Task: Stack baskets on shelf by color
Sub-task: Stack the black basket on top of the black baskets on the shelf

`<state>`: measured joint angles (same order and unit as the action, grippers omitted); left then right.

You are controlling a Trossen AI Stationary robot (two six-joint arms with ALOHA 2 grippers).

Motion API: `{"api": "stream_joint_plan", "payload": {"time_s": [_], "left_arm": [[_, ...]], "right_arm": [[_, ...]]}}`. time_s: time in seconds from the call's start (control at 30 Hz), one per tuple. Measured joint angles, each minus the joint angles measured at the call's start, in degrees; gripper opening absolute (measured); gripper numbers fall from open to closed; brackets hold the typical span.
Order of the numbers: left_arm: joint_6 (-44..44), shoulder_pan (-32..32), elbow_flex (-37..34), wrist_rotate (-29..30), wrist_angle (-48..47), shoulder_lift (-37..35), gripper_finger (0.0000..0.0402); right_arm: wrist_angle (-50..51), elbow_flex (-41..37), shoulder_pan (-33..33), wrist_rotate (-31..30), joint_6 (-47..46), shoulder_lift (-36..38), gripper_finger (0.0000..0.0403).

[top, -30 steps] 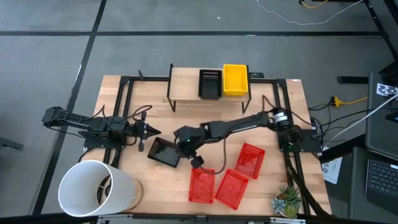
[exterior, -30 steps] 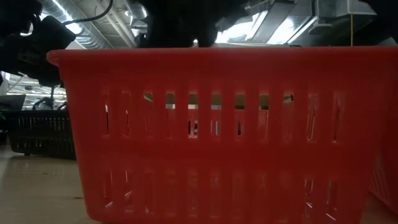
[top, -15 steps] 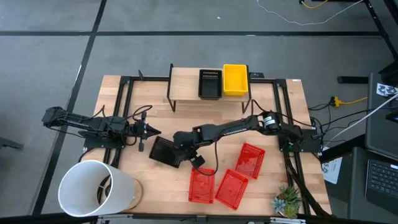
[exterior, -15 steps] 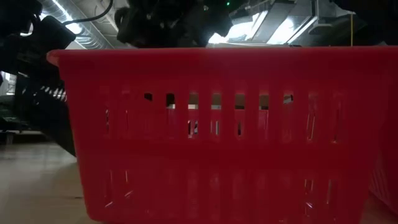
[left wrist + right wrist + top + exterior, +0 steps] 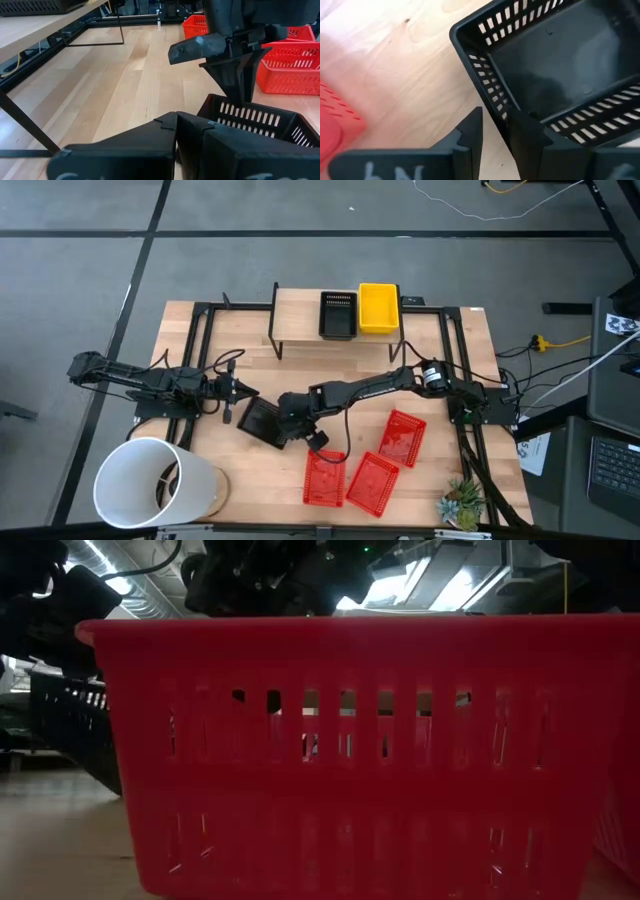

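Observation:
A black basket (image 5: 260, 422) is at the table's middle, tilted; it also shows in the low view (image 5: 70, 725). My right gripper (image 5: 288, 418) is part open at its right wall. My left gripper (image 5: 243, 391) is shut and empty, just left of that basket. Three red baskets (image 5: 324, 477) (image 5: 373, 482) (image 5: 403, 435) lie on the table near the front. On the shelf (image 5: 300, 318) at the far side sit a black basket (image 5: 337, 313) and a yellow basket (image 5: 378, 308). My right gripper presses on the black basket at a side wall near a corner (image 5: 492, 107), one finger inside the basket (image 5: 532, 137) and one outside (image 5: 470, 135). The fingers come from above, slanting from the table's right. The basket is tilted, the side at my right gripper pressed down and the far side raised; whether its low edge touches the table I cannot tell.
A large white bucket (image 5: 155, 483) lies at the front left corner. A small plant (image 5: 462, 502) stands at the front right. Black frame rails (image 5: 205, 340) run along both sides. One red basket (image 5: 350, 740) fills the low view.
My right gripper has moved down. The black basket, flat on the table a second ago, has tipped up: its left side has risen while its right side is pressed down.

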<state>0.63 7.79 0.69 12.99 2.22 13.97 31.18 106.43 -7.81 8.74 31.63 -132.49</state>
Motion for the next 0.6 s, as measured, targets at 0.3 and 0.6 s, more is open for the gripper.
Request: {"api": "stream_joint_plan", "payload": {"time_s": [0.3, 0.6], "left_arm": [[0.0, 0.0, 0.0, 0.0, 0.0, 0.0, 0.0000], [0.0, 0.0, 0.0, 0.0, 0.0, 0.0, 0.0000]], "right_arm": [[-1.4, 0.0, 0.0, -4.7, 3.8, -0.4, 0.0088], [0.4, 0.0, -2.1, -9.3, 0.4, -0.2, 0.0009]]}}
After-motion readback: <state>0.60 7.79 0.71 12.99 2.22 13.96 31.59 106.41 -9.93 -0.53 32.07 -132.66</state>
